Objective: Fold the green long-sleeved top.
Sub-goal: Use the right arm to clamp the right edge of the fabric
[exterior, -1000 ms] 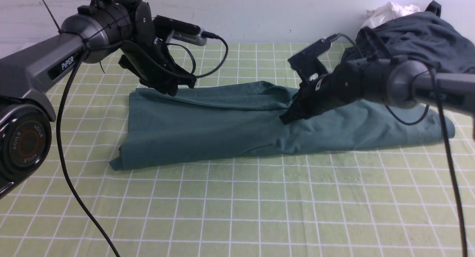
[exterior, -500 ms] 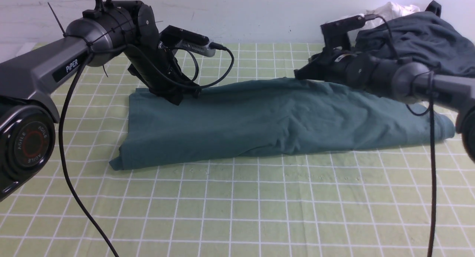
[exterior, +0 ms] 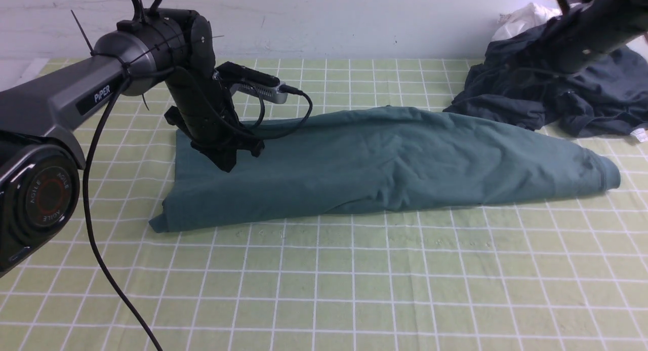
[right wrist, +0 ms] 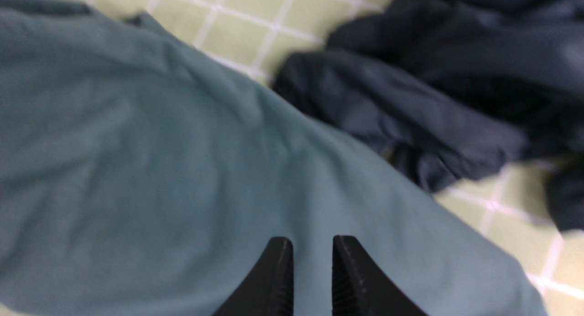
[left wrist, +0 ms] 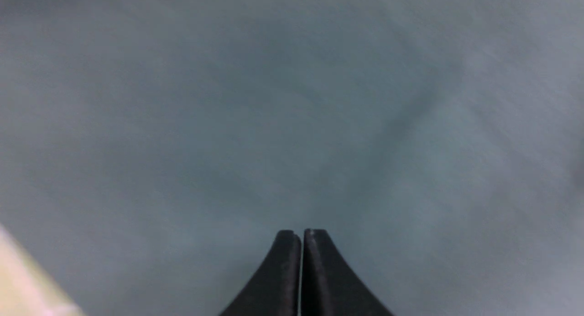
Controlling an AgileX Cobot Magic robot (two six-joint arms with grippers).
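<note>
**Green top lies in a long band on a checked table, left gripper shut over it, right gripper parted and empty**

A pale green cloth (exterior: 324, 290) with a white grid covers the whole table. The green top (exterior: 395, 163) lies across it as a long, bunched band. It starts under the left gripper (exterior: 226, 160) and runs away to that gripper's right, narrowing to a cuff (exterior: 610, 176) at the far end.

A heap of dark garments (exterior: 557, 92) sits just beyond the cuff end, touching the top's far edge. In the right wrist view this heap lies ahead of the right gripper (right wrist: 311, 250) and off to one side.

The left arm (exterior: 61, 98) reaches in and bends down, so its gripper points at the top's left end, about midway between its far and near edges. Its two black fingers are pressed together with no cloth seen between them. Teal fabric fills its wrist view. Whether the tips touch the fabric cannot be told.

The right arm (exterior: 597, 16) is raised high over the dark heap. Its gripper's fingers stand a little apart, holding nothing, with the top spread below them.

A small white cloth (exterior: 521, 16) peeks out behind the dark heap, beside the right arm.
</note>
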